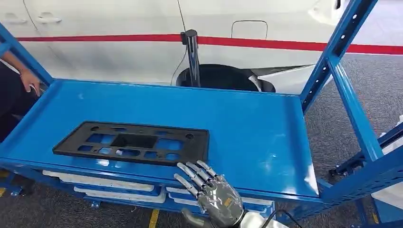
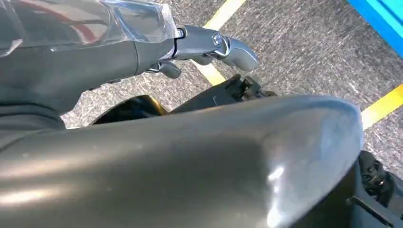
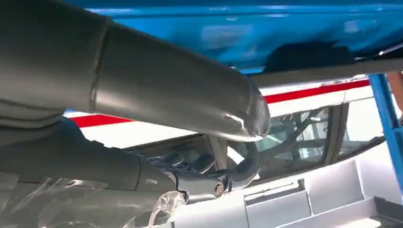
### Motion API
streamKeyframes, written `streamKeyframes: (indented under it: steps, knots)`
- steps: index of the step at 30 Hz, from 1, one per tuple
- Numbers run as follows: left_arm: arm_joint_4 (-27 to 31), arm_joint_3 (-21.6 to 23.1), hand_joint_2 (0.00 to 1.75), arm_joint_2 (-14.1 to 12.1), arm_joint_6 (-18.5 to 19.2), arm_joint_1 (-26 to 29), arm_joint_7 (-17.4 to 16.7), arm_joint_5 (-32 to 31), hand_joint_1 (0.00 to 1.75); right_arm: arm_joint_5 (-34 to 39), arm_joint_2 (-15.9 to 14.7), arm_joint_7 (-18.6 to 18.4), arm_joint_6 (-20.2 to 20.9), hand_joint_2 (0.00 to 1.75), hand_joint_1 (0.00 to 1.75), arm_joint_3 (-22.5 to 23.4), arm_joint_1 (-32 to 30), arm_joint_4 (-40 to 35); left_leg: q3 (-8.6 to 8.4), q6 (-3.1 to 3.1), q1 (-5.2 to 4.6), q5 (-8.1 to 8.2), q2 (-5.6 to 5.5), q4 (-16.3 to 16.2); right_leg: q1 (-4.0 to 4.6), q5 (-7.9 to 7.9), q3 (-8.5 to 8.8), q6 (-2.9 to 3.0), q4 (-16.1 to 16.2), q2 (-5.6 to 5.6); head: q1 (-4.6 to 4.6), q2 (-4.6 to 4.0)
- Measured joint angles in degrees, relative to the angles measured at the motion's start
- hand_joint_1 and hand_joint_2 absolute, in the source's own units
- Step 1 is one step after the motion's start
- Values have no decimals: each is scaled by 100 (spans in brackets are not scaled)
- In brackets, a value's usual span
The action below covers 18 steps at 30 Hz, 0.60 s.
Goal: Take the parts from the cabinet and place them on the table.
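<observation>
A flat black plastic part point(image 1: 135, 143) with several cut-outs lies on the blue shelf point(image 1: 256, 128) of the cabinet, toward its front left. My right hand point(image 1: 209, 190) is at the shelf's front edge, just below the part's near right corner. Its fingers are spread and stretched toward the part and it holds nothing. In the right wrist view the thick grey thumb point(image 3: 190, 95) and darker fingers point(image 3: 209, 183) hang free, with the black part point(image 3: 309, 57) beyond on the blue shelf point(image 3: 190, 23). My left hand point(image 2: 209, 47) hangs over the grey floor, fingers apart and empty.
White parts point(image 1: 95, 183) lie on a lower shelf under the front edge. Blue uprights point(image 1: 332, 52) frame the cabinet on the right. A person's hand point(image 1: 29, 80) rests at the shelf's left end. A white car point(image 1: 142, 42) stands behind. Yellow lines point(image 2: 218, 19) mark the floor.
</observation>
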State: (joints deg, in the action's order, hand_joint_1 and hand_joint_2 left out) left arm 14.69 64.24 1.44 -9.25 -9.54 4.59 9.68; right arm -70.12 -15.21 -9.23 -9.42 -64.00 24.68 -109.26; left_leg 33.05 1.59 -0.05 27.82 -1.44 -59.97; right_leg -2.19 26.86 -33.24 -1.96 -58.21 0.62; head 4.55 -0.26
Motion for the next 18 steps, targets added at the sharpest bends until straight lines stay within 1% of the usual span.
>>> streamKeyframes:
  steps: [1,2,3,4,5,6,7,8,9,10,12,13,14,15,16,17,18]
  knots:
    - [0,0,0,0,2,-11,0,-7,0,-7,0,0,-2,0,0,0,0,0,205,-30,20,171,34,-425,2,14,12,25,0,-6,-2,0]
    - [0,0,0,0,0,-15,0,-11,0,-52,0,0,-15,0,0,0,0,0,480,-54,32,351,45,-933,3,29,23,42,-1,-11,-2,0]
    - [0,0,0,0,0,-10,0,-11,0,-131,0,-2,-37,0,0,0,-1,0,721,-63,38,459,48,-1347,3,43,34,50,-1,-14,-2,0]
    - [0,0,0,0,0,0,-2,-11,0,-235,0,-9,-61,0,0,0,-1,0,894,-63,40,446,49,-1575,3,60,50,50,-1,-13,-2,0]
    - [0,0,0,0,0,4,-2,-11,0,-326,0,-31,-88,0,0,0,-3,0,900,-45,38,316,48,-1478,4,80,77,45,0,-12,-2,0]
    - [0,0,0,0,-2,1,-2,-11,0,-467,4,-63,-129,0,0,0,-3,0,775,-13,34,77,48,-1131,8,102,113,39,1,-11,-2,0]
    - [0,0,0,0,-11,-4,-2,-11,0,-620,4,-96,-160,0,0,0,-3,0,571,32,22,-199,49,-634,12,124,155,31,5,-11,-2,0]
    - [0,0,0,0,-24,-7,-2,-9,0,-785,7,-146,-210,0,0,0,-3,0,335,103,-4,-470,50,-81,14,147,200,18,13,-13,-2,0]
    - [0,0,0,-2,-42,-10,-2,-4,0,-938,13,-173,-262,175,0,0,-15,0,210,174,-40,-502,80,235,9,167,217,2,21,-15,-2,0]
    - [0,-2,0,-2,-55,-18,-2,0,0,-1077,20,-214,-312,175,0,0,-21,4,174,173,-77,-443,96,323,40,192,210,-40,27,-9,-4,0]
    - [0,-4,0,2,-63,-10,-2,4,0,-1169,26,-247,-361,175,0,0,-37,11,184,159,-95,-416,92,317,19,200,230,-94,86,-22,-4,0]
    - [0,-6,0,0,-66,-7,-2,4,0,-1206,39,-249,-374,175,0,0,-35,13,145,172,-97,-418,85,362,20,196,275,-138,144,-30,-4,0]
    - [0,-9,0,0,-74,1,-2,6,0,-1226,42,-249,-389,175,0,4,-49,15,29,171,-3,-472,85,486,23,224,305,-168,112,-35,-9,2]
    - [0,-9,0,0,-83,0,-2,4,0,-1261,44,-242,-411,175,0,4,-50,22,-44,177,-28,-469,77,538,45,274,274,-173,-22,-40,-15,2]
    - [0,-13,0,2,-83,-5,-2,4,0,-1274,44,-236,-442,175,0,4,-50,22,-74,219,-31,-452,86,535,51,463,83,-161,-366,-40,-24,2]
    - [0,-15,0,7,-83,-10,-2,2,0,-1300,44,-223,-466,175,0,4,-54,26,-100,240,-37,-435,84,535,68,666,-195,-160,-866,-40,-24,0]
    - [0,-22,0,17,-83,-10,-2,2,0,-1322,46,-218,-479,175,0,4,-69,39,-123,263,-50,-412,84,534,74,773,-438,-160,-1263,-40,-24,2]
